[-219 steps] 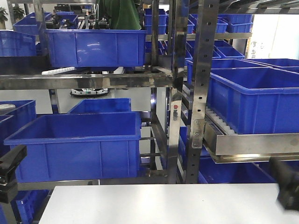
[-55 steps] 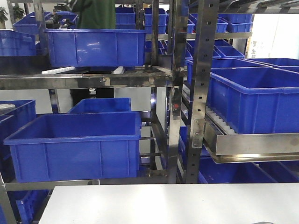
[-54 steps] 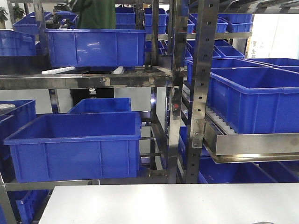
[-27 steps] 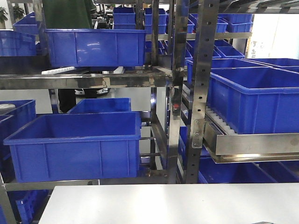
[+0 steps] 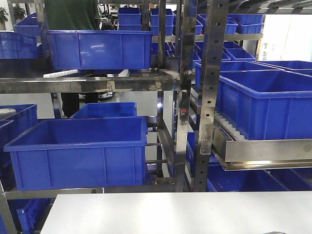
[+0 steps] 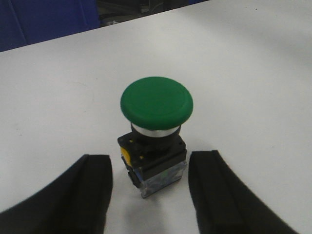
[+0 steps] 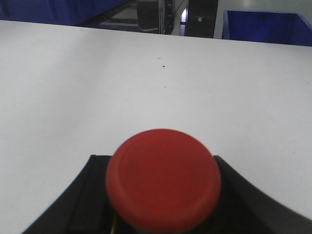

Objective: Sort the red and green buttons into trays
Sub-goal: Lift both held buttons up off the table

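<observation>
The green button (image 6: 156, 105) stands upright on its dark base on the white table (image 6: 253, 73) in the left wrist view. My left gripper (image 6: 151, 178) is open, with one black finger (image 6: 95, 183) on each side of the base and a gap on both sides. In the right wrist view the red button (image 7: 163, 178) sits between my right gripper's black fingers (image 7: 92, 195). Its cap hides its base and the gap, so I cannot tell whether the jaws touch it. The green and red trays are out of view.
The front view shows the far edge of the white table (image 5: 170, 212). Behind it stands a steel rack (image 5: 209, 97) loaded with deep blue crates (image 5: 78, 151). A person in green (image 5: 70, 14) stands behind the rack at upper left.
The dark arm parts at both lower edges of the front view 4 s ago are gone from it. The person in green has moved left behind the rack.
</observation>
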{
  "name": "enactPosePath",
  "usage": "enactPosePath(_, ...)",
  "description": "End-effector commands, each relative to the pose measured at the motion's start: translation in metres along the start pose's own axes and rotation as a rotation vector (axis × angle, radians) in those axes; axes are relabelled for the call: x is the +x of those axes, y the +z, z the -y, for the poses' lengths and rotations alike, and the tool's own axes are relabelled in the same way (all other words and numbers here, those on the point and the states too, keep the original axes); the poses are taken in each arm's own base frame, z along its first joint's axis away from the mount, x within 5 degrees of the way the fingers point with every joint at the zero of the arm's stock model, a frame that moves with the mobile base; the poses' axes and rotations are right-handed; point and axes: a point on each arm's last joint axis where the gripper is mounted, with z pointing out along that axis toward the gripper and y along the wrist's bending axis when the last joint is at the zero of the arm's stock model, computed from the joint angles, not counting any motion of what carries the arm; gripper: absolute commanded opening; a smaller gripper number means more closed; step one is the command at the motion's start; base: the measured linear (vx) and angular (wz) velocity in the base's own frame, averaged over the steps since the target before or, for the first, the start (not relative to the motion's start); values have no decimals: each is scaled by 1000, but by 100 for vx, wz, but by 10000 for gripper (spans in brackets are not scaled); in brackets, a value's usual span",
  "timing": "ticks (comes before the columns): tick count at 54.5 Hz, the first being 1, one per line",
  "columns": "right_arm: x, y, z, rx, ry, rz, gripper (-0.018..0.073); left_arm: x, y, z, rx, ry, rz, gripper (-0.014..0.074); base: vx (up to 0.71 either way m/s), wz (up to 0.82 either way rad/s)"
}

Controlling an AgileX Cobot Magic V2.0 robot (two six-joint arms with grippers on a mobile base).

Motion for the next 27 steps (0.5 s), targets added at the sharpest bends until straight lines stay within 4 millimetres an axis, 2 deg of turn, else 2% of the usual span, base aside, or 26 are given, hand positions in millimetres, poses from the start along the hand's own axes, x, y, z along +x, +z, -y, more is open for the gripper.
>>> enactPosePath(1,-24,-3,1,-1,-11,184,-8,-31,-1,1,17,3,249,461,0,0)
enactPosePath(10,-24,-3,1,-1,-11,184,-8,-40,13,-1,33,-1,244,461,0,0)
enactPosePath(18,-24,-3,1,-2,-8,184,-8,-44,27,-1,58,40,162,461,0,0)
enactPosePath(27,-24,-3,1,-2,-8,184,-8,-45,31,-1,73,55,141,461,0,0)
